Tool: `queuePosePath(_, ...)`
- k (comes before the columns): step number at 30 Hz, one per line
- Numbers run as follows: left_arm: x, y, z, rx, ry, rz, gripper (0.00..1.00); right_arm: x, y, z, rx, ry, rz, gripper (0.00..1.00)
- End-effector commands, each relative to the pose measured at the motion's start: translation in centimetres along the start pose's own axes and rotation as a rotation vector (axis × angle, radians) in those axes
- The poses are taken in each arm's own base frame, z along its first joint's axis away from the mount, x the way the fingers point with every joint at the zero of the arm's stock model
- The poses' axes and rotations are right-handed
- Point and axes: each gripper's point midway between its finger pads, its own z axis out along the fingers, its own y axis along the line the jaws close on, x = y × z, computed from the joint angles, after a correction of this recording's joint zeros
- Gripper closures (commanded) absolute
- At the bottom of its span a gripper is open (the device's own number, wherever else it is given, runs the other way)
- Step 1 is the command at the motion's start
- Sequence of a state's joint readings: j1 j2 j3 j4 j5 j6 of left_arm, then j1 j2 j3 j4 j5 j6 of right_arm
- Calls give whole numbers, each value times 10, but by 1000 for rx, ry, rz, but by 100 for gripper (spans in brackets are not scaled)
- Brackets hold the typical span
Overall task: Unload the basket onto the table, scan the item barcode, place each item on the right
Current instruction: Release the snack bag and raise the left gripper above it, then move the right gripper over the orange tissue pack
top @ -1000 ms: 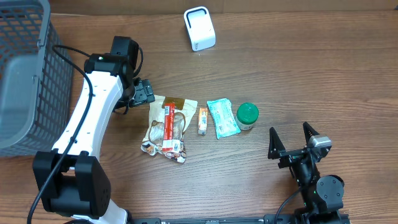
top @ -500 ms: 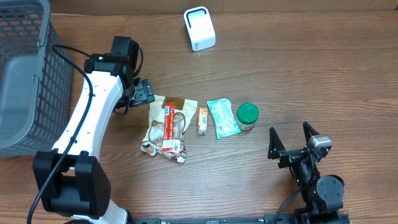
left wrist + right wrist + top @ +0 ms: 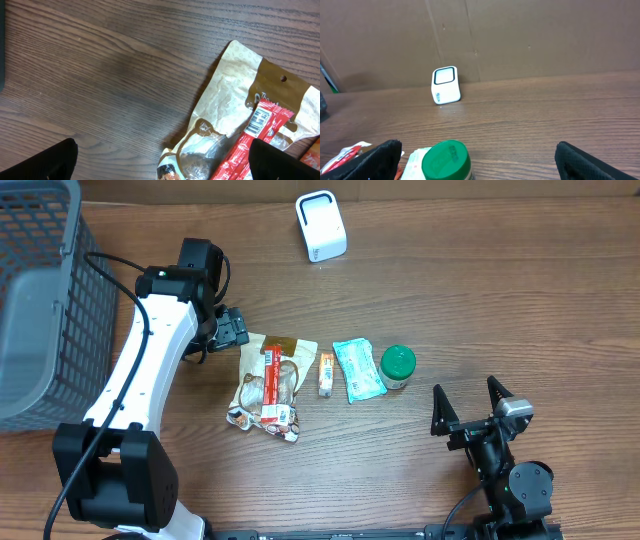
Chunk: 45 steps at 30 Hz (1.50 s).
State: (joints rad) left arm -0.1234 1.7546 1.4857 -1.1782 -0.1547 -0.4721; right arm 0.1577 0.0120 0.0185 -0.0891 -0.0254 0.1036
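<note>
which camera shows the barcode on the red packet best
Left wrist: the barcode sits close, its stripes plain. Overhead shows the red packet too small for stripes; right wrist shows no barcode.

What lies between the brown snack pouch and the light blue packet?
A small narrow orange packet lies between the brown plastic snack pouch and the light blue flat packet, as the overhead view shows.

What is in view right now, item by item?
basket: one, grey, far left
scanner: one, white, top centre
snack pouch: one, tan, centre
red packet: one, red, on the pouch
stick packet: one, orange, right of pouch
sachet: one, teal, right of stick packet
jar: one, green lid, right of sachet
left gripper: one, black, open, by pouch's upper left corner
right gripper: one, black, open, lower right
</note>
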Motion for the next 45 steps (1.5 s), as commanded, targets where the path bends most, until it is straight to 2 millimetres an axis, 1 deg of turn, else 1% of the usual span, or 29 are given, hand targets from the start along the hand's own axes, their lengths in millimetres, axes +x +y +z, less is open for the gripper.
queuePosePath(1,-8,1,-5,-5,-28,-6,1,1,-2,0,6,-5,-7,0)
queuePosePath(23,-8,1,-5,-5,-28,-6,0,1,-1,0,4,-6,-6,0)
queuePosePath(26,-8,1,-5,-5,-28,-6,0,1,8,0,-49,-3,4,0)
queuePosePath(29,-8,1,-5,-5,-28,-6,0,1,24,-2,-144,-1,1,0)
queuePosePath(33,-8,1,-5,-5,-28,-6,0,1,28,-2,-164,3,3,0)
queuePosePath(34,-8,1,-5,-5,-28,-6,0,0,28,-3,-163,4,28,0)
queuePosePath(36,-8,1,-5,-5,-28,-6,0,-8,29,-5,-163,10,113,0)
queuePosePath(38,-8,1,-5,-5,-28,-6,0,-21,32,-9,-165,7,160,0)
queuePosePath(39,-8,1,-5,-5,-28,-6,0,-40,35,-15,-166,-2,160,0)
queuePosePath(42,-8,1,-5,-5,-28,-6,1,-71,39,-26,-146,14,163,0)
queuePosePath(45,-8,1,-5,-5,-28,-6,0,-97,43,-32,-130,75,170,0)
